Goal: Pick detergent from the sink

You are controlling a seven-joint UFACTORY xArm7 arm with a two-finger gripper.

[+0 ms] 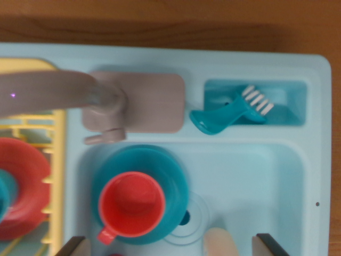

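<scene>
Looking down into a pale blue toy sink (256,176): the gripper (169,246) shows only as two dark fingertips (72,246) at the bottom edge, spread wide, holding nothing. The detergent (219,241), a pale rounded top, lies in the basin between them, toward the wrist view's right. A red cup (131,205) sits on a teal plate (173,176); a brush (234,113) rests in the side tray beside the grey faucet (106,101).

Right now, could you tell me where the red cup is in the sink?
In the wrist view, the red cup sits on the teal plate at the left end of the sink basin, just below the grey faucet.
</scene>
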